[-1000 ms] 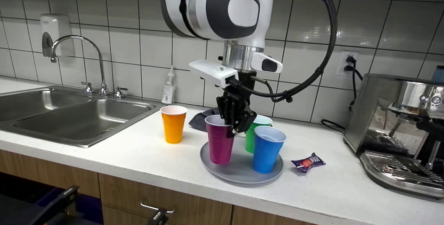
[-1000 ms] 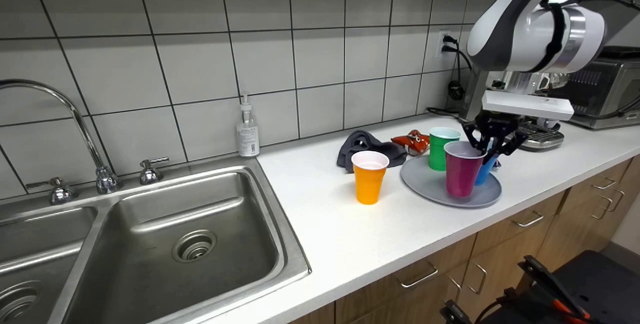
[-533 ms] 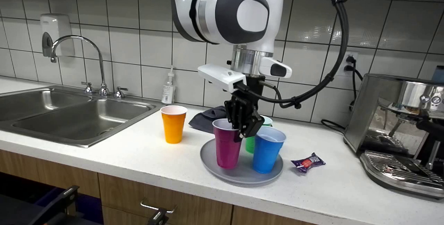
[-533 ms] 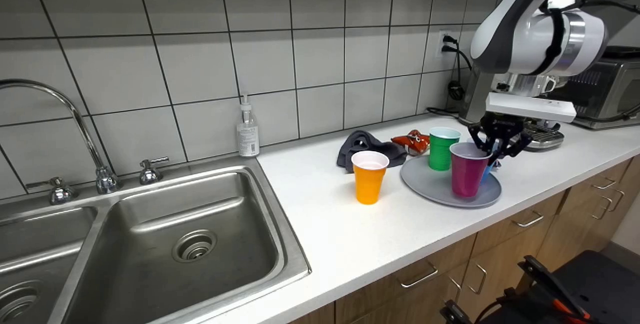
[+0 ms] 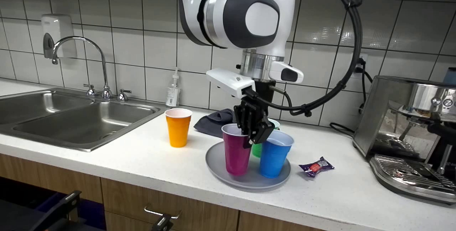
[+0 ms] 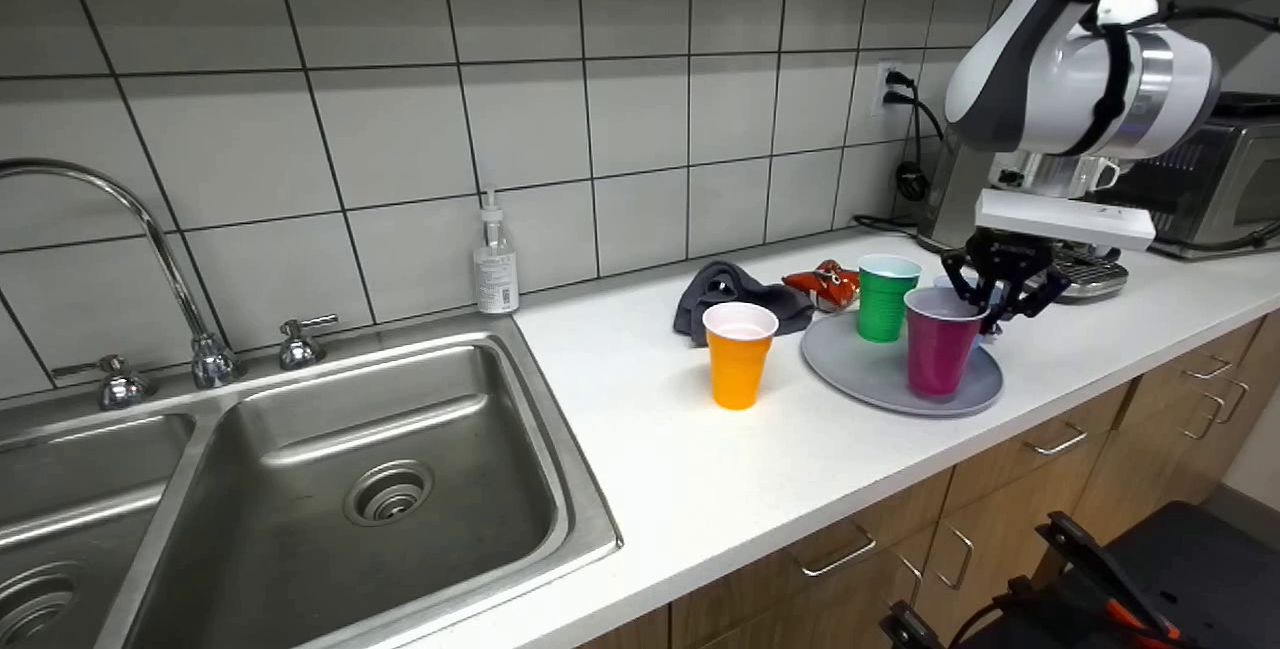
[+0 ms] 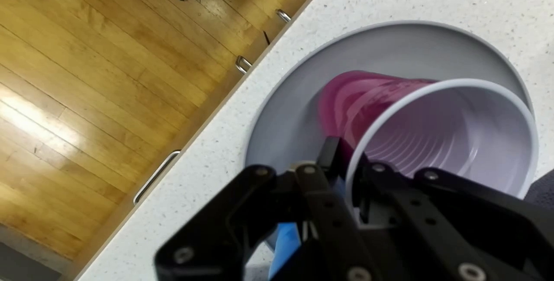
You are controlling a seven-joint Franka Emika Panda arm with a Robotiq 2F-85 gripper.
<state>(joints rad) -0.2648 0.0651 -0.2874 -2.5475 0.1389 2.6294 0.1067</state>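
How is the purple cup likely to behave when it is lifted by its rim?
The purple cup looks thin-walled, so it is probably light and may flex where the gripper pinches it. Held at one side only, it might tilt.

In an exterior view, the gripper is masking the magenta plastic cup at two o'clock and, with the blue cup, most of the green cup.

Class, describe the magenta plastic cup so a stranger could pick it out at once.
From the steel double sink, go along the white speckled countertop to a round grey plate. Unlike the green plastic cup and blue plastic cup there, the magenta plastic cup is held at its pale rim by the black two-fingered tool.
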